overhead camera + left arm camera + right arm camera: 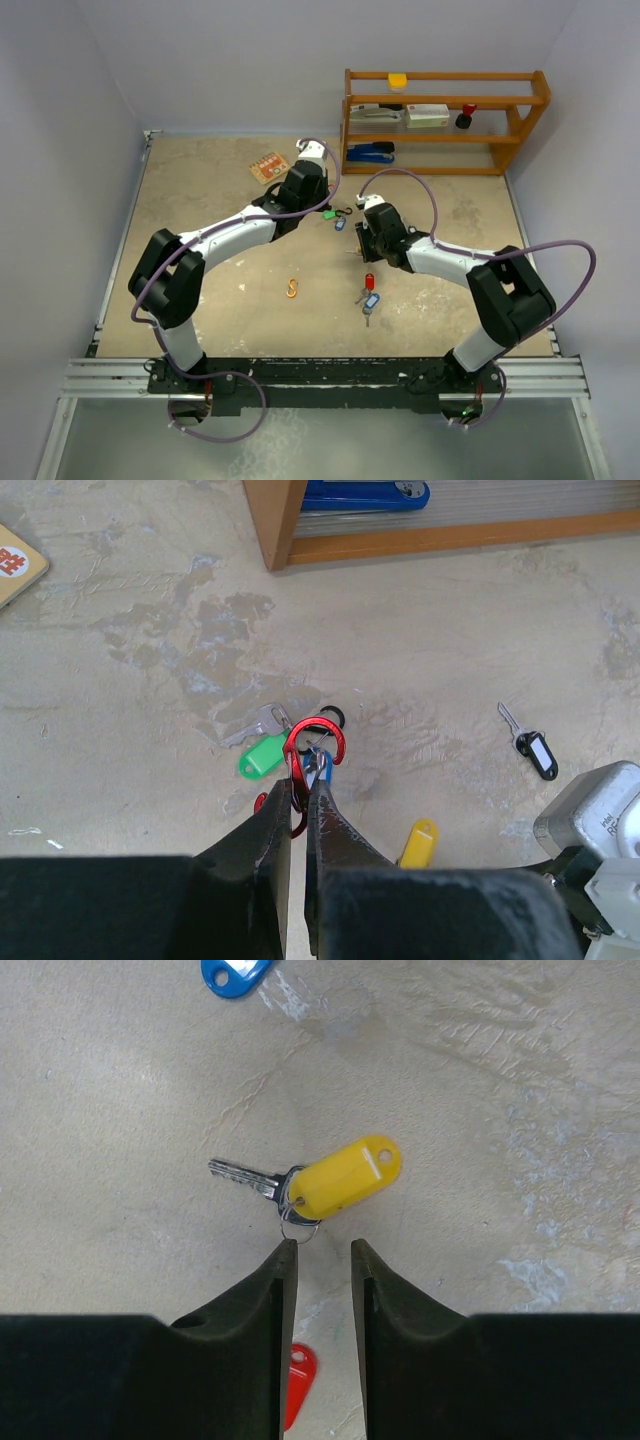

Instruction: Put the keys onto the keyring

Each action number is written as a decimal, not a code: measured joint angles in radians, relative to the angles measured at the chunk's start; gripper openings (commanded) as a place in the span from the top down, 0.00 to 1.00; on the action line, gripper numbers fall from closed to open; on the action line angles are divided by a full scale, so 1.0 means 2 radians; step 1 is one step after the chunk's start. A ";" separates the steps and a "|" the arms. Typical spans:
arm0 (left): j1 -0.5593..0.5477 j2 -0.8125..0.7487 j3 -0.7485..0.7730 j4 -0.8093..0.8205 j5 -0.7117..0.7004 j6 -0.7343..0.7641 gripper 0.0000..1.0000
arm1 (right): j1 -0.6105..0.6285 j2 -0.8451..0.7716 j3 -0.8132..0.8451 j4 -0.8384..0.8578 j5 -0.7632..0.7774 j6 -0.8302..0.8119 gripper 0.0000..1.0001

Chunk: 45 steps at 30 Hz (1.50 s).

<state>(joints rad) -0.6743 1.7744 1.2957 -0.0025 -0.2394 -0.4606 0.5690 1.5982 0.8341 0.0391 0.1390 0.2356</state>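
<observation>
Top external: tabletop [200, 190], wooden shelf [440, 76] upper right. Left gripper [303, 780] clamped on red keyring [318, 742] at frame centre, green-tag key [262, 754] just beside. Right gripper [322, 1250] parted, empty; yellow-tag key [340, 1180] lies mid-frame, just above its tips.

We're seeing the mottled desk [240, 320] carrying a yellow-tagged key [340, 1180], a red-tagged key [369, 281] and a blue-tagged key [371, 300] lying close together, an orange S-clip [292, 289] nearby, and a wooden shelf [450, 76] standing far right.

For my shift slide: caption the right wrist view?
Right gripper, jaws apart, poised at the yellow-tagged key on the table.
</observation>
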 measured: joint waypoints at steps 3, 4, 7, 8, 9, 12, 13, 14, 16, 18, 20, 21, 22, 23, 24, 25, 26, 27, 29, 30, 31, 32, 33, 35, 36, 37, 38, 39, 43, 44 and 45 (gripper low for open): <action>0.000 0.000 0.000 0.000 0.000 0.000 1.00 | 0.000 0.000 0.003 0.000 0.001 -0.003 0.68; 0.000 0.000 0.000 0.000 0.000 0.000 1.00 | 0.000 0.000 0.005 0.000 0.000 -0.004 0.68; 0.000 0.000 0.000 0.000 0.000 0.000 1.00 | 0.000 0.000 0.008 0.001 0.000 -0.006 0.68; 0.000 0.000 0.000 0.000 0.000 0.000 1.00 | 0.000 0.000 0.009 0.002 -0.001 -0.008 0.68; 0.000 0.000 0.000 0.000 0.000 0.000 1.00 | 0.000 0.000 0.009 0.002 -0.001 -0.009 0.68; 0.000 0.000 0.000 0.000 0.000 0.000 1.00 | 0.000 0.001 0.010 0.002 -0.004 -0.011 0.68; 0.000 0.000 0.000 0.000 0.000 0.000 1.00 | 0.000 0.002 0.010 0.002 -0.005 -0.012 0.67; 0.000 0.000 0.000 0.000 -0.001 0.000 1.00 | 0.000 0.004 0.010 0.002 -0.008 -0.013 0.67; 0.000 0.000 0.000 0.000 -0.001 0.000 1.00 | 0.001 0.009 0.011 0.003 -0.014 -0.015 0.66; 0.000 0.000 0.000 0.000 -0.001 0.000 1.00 | 0.002 0.015 0.011 0.002 -0.016 -0.017 0.66; 0.000 0.000 0.000 0.000 -0.001 0.000 1.00 | 0.004 0.020 0.011 0.002 -0.020 -0.020 0.66; 0.000 0.000 0.000 0.000 -0.001 0.000 1.00 | 0.005 0.021 0.011 0.002 -0.023 -0.020 0.66; 0.000 0.000 0.000 0.000 -0.001 0.000 1.00 | 0.006 0.022 0.011 0.003 -0.025 -0.022 0.66; 0.000 0.000 0.000 0.000 -0.001 0.000 1.00 | 0.007 0.023 0.011 0.003 -0.026 -0.022 0.66; 0.000 0.000 0.000 0.000 -0.002 0.000 1.00 | 0.007 0.023 0.011 0.003 -0.027 -0.023 0.66; 0.000 0.000 0.000 0.000 -0.001 0.000 1.00 | 0.008 0.023 0.011 0.003 -0.027 -0.023 0.66; 0.000 0.000 0.000 0.000 -0.001 0.000 1.00 | 0.009 0.023 0.011 0.004 -0.027 -0.023 0.67; 0.000 0.000 0.000 0.000 -0.002 0.000 1.00 | 0.010 0.023 0.011 0.004 -0.027 -0.023 0.67; 0.000 0.000 0.000 0.000 -0.001 0.000 1.00 | 0.010 0.023 0.011 0.005 -0.027 -0.023 0.68; 0.000 0.000 0.000 0.000 -0.002 0.000 1.00 | 0.010 0.024 0.011 0.005 -0.027 -0.024 0.68; 0.000 0.000 0.000 0.000 -0.002 0.000 1.00 | 0.010 0.025 0.011 0.006 -0.026 -0.024 0.68; 0.000 0.000 0.000 0.000 -0.001 0.000 1.00 | 0.010 0.026 0.011 0.006 -0.026 -0.024 0.68; 0.000 0.000 0.000 0.000 -0.002 0.000 1.00 | 0.010 0.027 0.011 0.005 -0.026 -0.024 0.69; 0.000 0.000 0.000 0.000 -0.002 0.000 1.00 | 0.010 0.030 0.016 0.003 -0.026 -0.024 0.70; 0.000 0.000 0.000 0.000 -0.002 0.000 1.00 | 0.010 0.033 0.020 0.003 -0.026 -0.024 0.71; 0.000 0.000 0.000 0.000 -0.002 0.000 1.00 | 0.010 0.035 0.024 0.004 -0.025 -0.024 0.73; 0.000 0.000 0.000 0.000 -0.002 0.000 1.00 | 0.010 0.035 0.027 0.005 -0.024 -0.025 0.75; 0.000 0.000 0.000 0.000 -0.002 0.000 1.00 | 0.010 0.035 0.028 0.006 -0.023 -0.025 0.76; 0.000 0.000 0.000 0.000 -0.002 0.000 1.00 | 0.010 0.035 0.031 0.009 -0.020 -0.026 0.79; 0.000 0.000 0.000 0.000 -0.002 0.000 1.00 | 0.010 0.035 0.031 0.009 -0.019 -0.026 0.79; 0.000 0.000 0.000 0.000 -0.002 0.000 1.00 | 0.010 0.035 0.031 0.009 -0.017 -0.026 0.79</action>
<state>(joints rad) -0.6743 1.7744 1.2957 -0.0029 -0.2424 -0.4606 0.5892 1.6691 0.8955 0.0566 0.1055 0.1829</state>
